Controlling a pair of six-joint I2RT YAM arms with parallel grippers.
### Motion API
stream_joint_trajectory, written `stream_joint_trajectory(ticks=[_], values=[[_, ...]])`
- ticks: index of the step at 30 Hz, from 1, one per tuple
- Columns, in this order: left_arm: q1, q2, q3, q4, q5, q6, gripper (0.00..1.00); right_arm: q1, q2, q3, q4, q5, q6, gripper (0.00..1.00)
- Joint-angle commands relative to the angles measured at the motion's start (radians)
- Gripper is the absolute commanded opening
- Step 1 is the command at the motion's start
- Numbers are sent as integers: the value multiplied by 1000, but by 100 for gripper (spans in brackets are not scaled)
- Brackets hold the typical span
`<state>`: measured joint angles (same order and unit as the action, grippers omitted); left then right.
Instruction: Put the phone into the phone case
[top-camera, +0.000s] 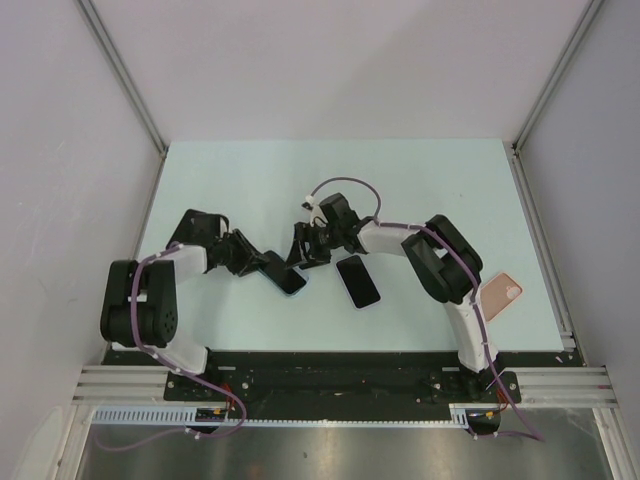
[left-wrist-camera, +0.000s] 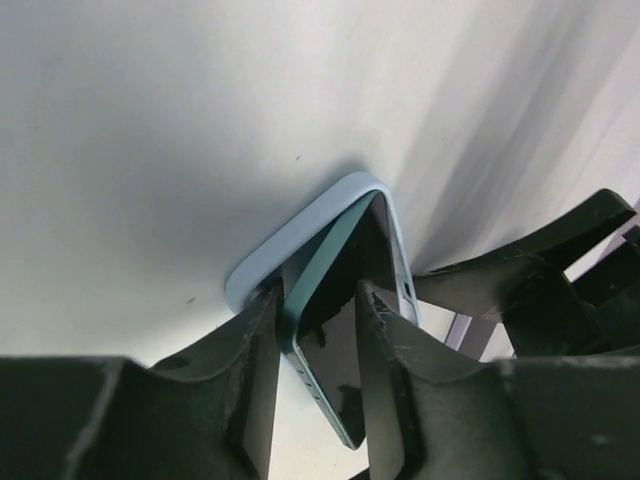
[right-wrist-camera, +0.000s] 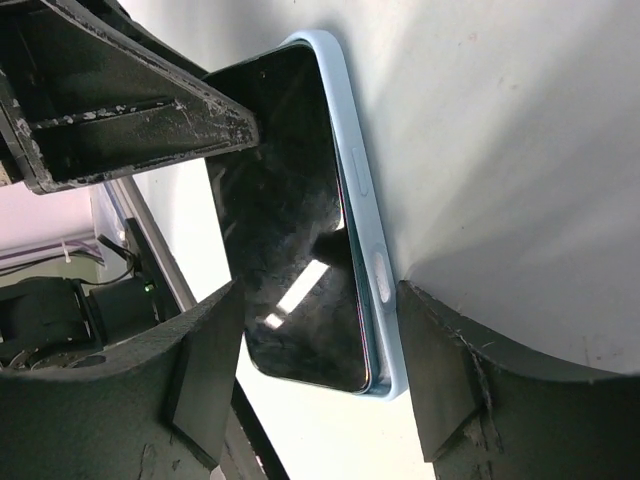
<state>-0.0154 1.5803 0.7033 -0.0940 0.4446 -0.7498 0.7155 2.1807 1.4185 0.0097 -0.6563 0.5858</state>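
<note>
There are two flat black-screened phones: one green-edged phone (left-wrist-camera: 330, 340) and one loose phone (top-camera: 358, 282). There is one soft light blue phone case (left-wrist-camera: 290, 237). There is one pink rounded rectangle (top-camera: 503, 295); whether it is a case or a phone back cannot be told. Two black-and-white robot arms show, the left arm (top-camera: 145, 305) and the right arm (top-camera: 440, 265). There is one pale table (top-camera: 250, 180).

Bright, even light; wrist views show soft shadows and glare on the phone (right-wrist-camera: 285, 230).
</note>
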Motion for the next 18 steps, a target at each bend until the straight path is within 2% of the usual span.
stream_joint_trajectory(ticks=[1, 2, 5, 18], values=[[-21, -68, -15, -102, -70, 39, 44, 28, -39, -39, -43, 55, 19, 66], [-21, -86, -13, -116, -96, 44, 54, 30, -42, -43, -50, 64, 20, 66], [-21, -126, -8, -157, -132, 56, 68, 32, -48, -58, -50, 69, 29, 65], [-40, -232, -14, -271, -204, 147, 84, 52, -56, -76, -34, 70, 23, 64]])
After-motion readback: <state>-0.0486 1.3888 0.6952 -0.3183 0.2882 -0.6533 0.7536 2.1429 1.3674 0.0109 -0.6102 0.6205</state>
